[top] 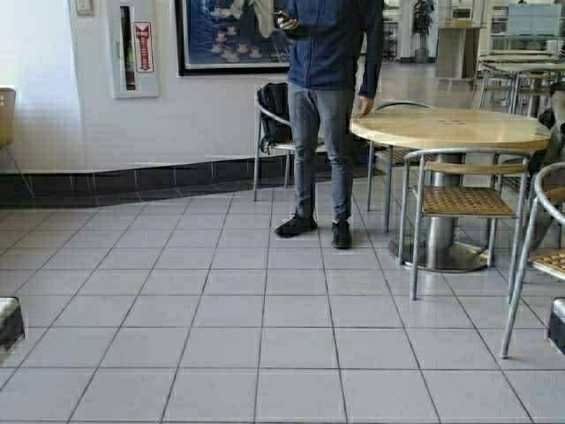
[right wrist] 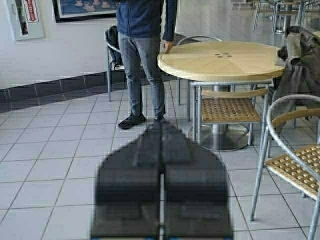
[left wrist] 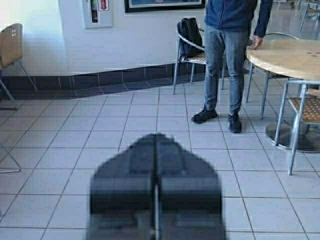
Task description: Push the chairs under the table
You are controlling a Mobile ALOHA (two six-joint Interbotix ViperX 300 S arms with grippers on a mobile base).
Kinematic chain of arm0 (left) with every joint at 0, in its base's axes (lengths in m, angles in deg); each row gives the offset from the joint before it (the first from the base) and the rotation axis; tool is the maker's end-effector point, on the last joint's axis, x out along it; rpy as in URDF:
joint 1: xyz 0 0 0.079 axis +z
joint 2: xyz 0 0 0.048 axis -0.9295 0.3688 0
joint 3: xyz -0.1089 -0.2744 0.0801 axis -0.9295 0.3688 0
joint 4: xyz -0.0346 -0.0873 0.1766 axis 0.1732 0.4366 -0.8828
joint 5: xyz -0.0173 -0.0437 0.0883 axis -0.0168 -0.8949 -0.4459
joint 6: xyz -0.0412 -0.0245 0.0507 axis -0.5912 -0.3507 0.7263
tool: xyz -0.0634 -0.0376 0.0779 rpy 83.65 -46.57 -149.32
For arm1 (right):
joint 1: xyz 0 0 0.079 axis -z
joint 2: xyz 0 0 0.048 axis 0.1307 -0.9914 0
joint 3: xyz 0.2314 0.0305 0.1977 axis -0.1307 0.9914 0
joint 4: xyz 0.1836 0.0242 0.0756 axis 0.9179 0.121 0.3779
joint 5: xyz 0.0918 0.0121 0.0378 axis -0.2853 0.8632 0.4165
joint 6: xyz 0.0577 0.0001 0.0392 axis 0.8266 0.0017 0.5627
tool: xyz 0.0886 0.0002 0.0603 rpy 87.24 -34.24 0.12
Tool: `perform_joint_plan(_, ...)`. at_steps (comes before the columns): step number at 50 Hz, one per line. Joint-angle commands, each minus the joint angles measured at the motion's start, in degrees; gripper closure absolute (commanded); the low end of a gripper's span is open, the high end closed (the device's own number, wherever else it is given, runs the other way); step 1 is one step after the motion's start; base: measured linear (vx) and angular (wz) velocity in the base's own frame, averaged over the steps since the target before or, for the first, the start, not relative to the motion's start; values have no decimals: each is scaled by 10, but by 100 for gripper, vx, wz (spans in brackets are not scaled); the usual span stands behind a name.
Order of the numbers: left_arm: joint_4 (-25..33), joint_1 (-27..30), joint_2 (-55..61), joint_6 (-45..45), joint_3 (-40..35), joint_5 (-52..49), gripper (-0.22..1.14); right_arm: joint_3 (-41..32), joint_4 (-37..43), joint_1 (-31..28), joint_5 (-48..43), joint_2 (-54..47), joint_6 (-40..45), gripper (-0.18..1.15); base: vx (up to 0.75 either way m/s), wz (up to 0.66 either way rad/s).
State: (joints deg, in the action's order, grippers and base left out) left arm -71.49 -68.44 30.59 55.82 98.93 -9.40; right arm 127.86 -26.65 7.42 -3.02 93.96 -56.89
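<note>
The left gripper (left wrist: 156, 150) pointed level ahead, high above the tiled floor (top: 221, 336) with its two fingers pressed together and nothing between them; the right gripper (right wrist: 161, 135) was held the same way, fingers closed and empty. In the high view each showed only as a dark tip at the lower left and lower right edges. One tan plywood chair (left wrist: 10, 47) stood far off to the robot's left against the white wall (top: 212, 106), only partly in view. The long table could not be seen. Ahead stood a person (top: 325, 115) in a blue jacket beside a round table (top: 450, 128), with grey metal armchairs (top: 463, 199) drawn around it.
</note>
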Motion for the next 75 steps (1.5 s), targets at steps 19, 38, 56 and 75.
perform_joint_plan(19,0,-4,-7,-3,-11,-11,89,-11,0,-6,16,-6,12,93,1,1)
perform_joint_plan(38,-3,-4,-1,1,-8,-11,89,-11,0,-7,16,-6,14,93,13,8)
perform_joint_plan(56,-4,2,7,3,-5,-7,89,-11,0,-6,16,3,14,93,18,16)
perform_joint_plan(75,-4,5,9,3,-4,-4,89,-9,0,-6,16,5,13,93,24,9)
